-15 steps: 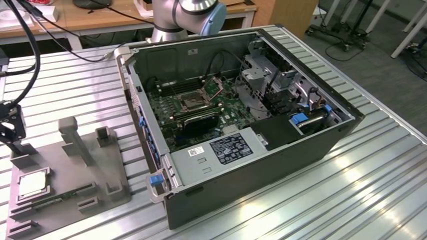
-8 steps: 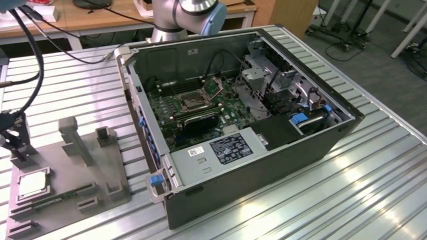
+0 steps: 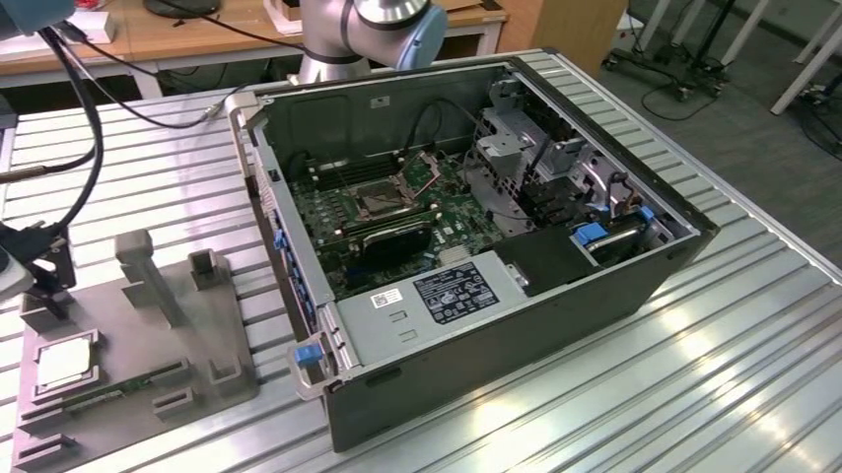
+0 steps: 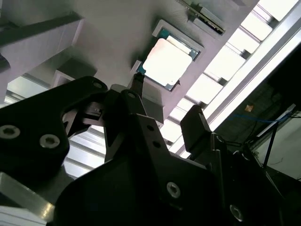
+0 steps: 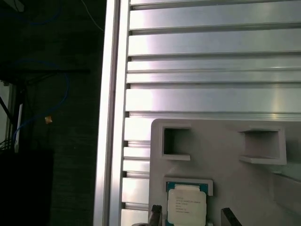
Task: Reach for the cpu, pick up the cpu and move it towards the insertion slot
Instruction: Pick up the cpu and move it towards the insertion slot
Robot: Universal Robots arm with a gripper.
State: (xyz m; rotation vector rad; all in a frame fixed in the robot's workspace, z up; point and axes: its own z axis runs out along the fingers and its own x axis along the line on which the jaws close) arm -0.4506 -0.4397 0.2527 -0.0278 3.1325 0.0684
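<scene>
Gripper (image 4: 165, 96) seen spread, nothing held — fingertips (image 5: 155, 215) hovering above cpu (image 5: 186, 209), contact not confirmed. Cpu seated flat in recess of gray fixture plate (image 5: 225, 181), carried on ribbed desk (image 5: 211, 42). Chip judged light, thin, stiff, slick on metal top, fragile underneath — hold best taken on two opposite edges. Farther off, insertion slot (image 3: 375, 200) seen inside open computer case (image 3: 526, 325), well apart from cpu.

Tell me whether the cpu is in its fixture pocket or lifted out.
In. The cpu lies flat in its pocket on the gray fixture plate; the open end effector hovers over it, not gripping.
</scene>
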